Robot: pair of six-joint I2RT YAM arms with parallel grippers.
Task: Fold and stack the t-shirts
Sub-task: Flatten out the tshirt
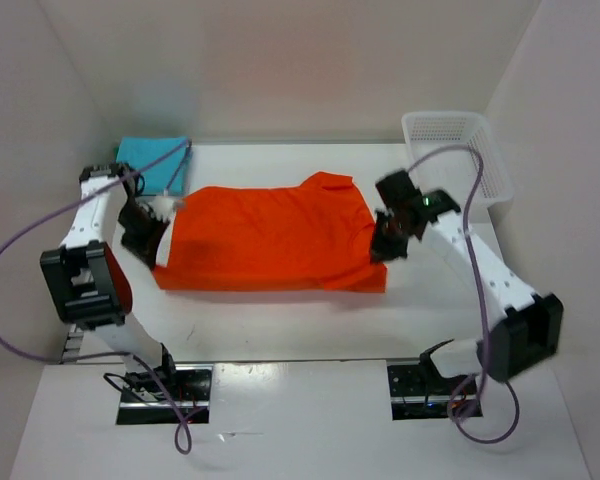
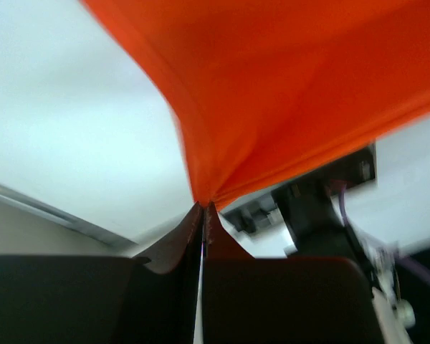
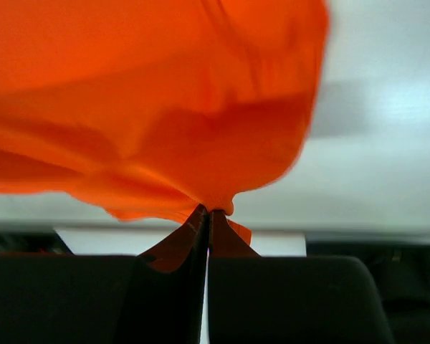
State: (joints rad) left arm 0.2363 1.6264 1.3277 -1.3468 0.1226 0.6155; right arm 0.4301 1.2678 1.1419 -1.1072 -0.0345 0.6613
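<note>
The orange-red t-shirt (image 1: 270,238) is stretched across the middle of the white table between both grippers. My left gripper (image 1: 152,232) is shut on its left edge; in the left wrist view the cloth (image 2: 287,79) runs up from the closed gripper (image 2: 203,206). My right gripper (image 1: 388,240) is shut on its right edge; in the right wrist view the cloth (image 3: 150,100) bunches at the closed gripper (image 3: 209,211). A folded turquoise-blue t-shirt (image 1: 152,163) lies at the back left. The dark green t-shirt is out of view.
A white mesh basket (image 1: 458,150) stands at the back right corner. White walls close in the table at the back and sides. The arm bases (image 1: 165,385) sit at the near edge.
</note>
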